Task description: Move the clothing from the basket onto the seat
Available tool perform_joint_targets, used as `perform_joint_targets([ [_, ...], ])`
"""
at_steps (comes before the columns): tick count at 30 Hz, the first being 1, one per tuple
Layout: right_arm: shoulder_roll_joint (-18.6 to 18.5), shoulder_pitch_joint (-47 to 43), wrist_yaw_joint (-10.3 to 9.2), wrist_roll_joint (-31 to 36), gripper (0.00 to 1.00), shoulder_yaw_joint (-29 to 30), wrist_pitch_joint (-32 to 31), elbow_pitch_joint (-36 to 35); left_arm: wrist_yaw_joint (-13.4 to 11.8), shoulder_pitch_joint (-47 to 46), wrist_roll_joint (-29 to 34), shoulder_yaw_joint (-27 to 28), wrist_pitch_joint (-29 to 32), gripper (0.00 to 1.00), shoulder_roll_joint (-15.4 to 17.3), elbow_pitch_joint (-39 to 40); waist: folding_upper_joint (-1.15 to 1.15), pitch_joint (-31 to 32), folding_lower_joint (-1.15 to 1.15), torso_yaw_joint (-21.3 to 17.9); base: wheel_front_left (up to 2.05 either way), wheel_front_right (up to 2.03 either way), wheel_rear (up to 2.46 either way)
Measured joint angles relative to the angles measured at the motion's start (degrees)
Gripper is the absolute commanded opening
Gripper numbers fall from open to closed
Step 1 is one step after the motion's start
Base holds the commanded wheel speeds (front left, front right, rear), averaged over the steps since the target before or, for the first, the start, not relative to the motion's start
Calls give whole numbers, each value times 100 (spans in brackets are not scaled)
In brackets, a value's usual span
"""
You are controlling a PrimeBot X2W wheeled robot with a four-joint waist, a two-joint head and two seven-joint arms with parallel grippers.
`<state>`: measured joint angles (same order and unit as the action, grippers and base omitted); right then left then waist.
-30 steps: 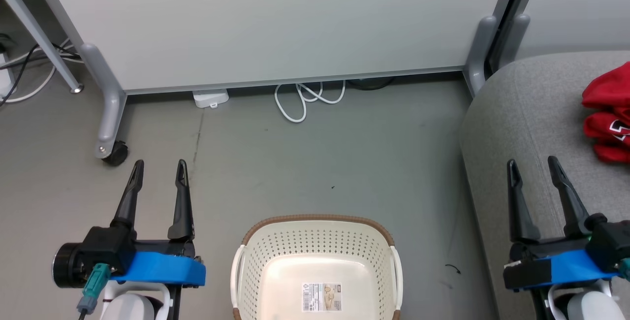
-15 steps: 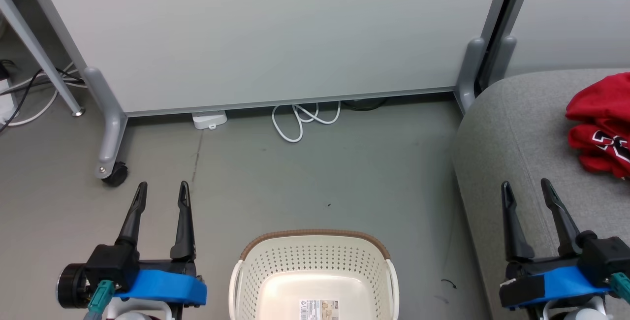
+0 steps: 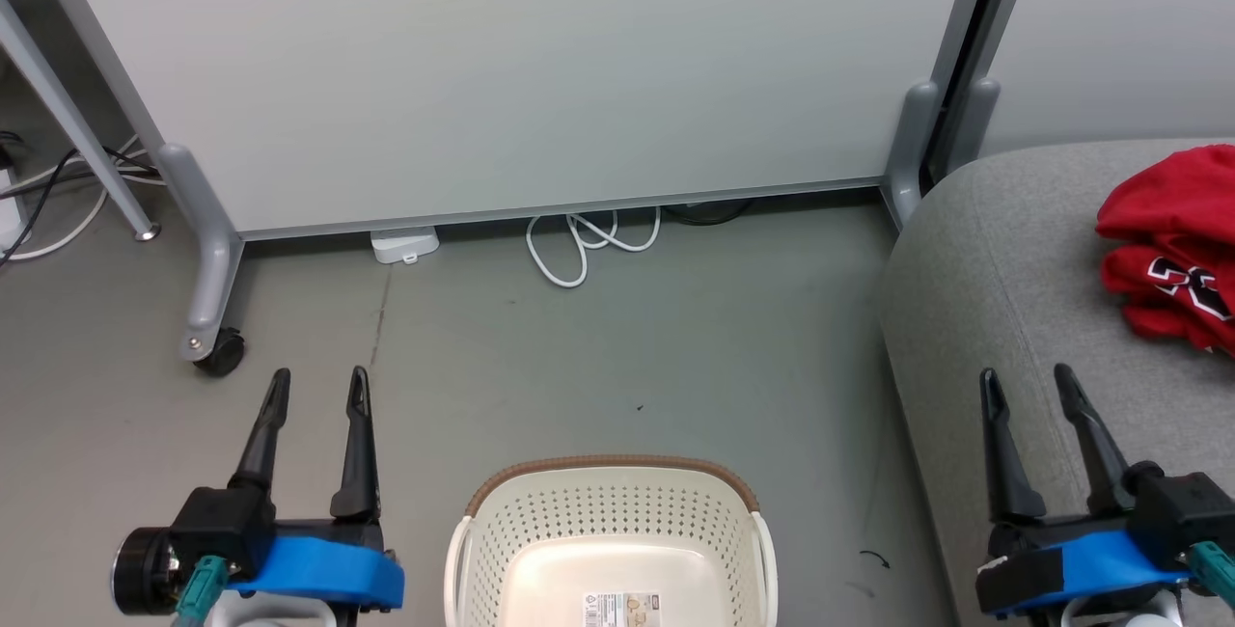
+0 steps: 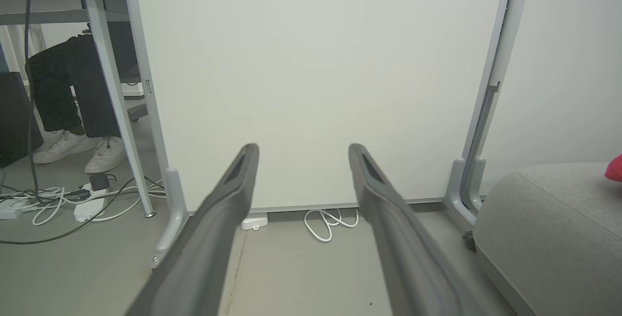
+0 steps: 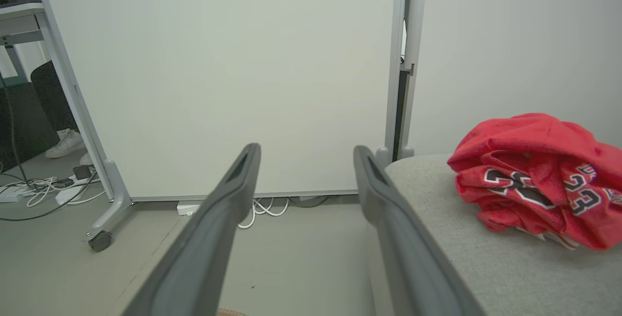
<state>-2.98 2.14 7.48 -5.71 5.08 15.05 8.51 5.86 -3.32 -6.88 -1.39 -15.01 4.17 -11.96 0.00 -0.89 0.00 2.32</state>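
Note:
The red clothing (image 3: 1172,246) lies bunched on the grey seat (image 3: 1003,270) at the right, its black-and-white numbers showing in the right wrist view (image 5: 539,180). The cream basket (image 3: 608,535) with a brown rim stands on the floor at the bottom centre, with only a label on its bottom. My left gripper (image 3: 316,381) hangs open left of the basket, nothing between its fingers. My right gripper (image 3: 1025,381) is open above the seat's front part, left of and nearer than the clothing. In the left wrist view a sliver of the clothing (image 4: 614,169) shows above the seat (image 4: 549,228).
A white partition panel (image 3: 502,68) on grey castor legs (image 3: 207,318) stands beyond the basket. White cables (image 3: 589,241) and a small white box (image 3: 403,244) lie at its base. A person's legs and white shoes (image 4: 73,146) show under a desk at the left, with more cables.
The head view has shifted, so the basket sits lower and the seat and clothing come further into it. Both grippers stay open and hold nothing.

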Motion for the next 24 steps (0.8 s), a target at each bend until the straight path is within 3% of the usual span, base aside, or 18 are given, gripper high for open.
perform_joint_targets([
  [1, 1, -3, 0, -1, 0, -1, -3, 34, 0, 7, -2, 1, 4, 0, -2, -33, 0, 1, 0, -1, 0, 0, 0],
  [6, 35, -82, 0, -30, 0, -2, -52, 316, 0, 224, -35, 1, 49, 0, -59, -305, 0, 2, 1, -4, 0, 0, 0],
  [24, 41, -59, 0, -1975, 0, 29, -539, 382, 23, 198, -1972, 167, 542, 0, -81, -325, 0, 12, 1, -37, 0, 0, 0],
])
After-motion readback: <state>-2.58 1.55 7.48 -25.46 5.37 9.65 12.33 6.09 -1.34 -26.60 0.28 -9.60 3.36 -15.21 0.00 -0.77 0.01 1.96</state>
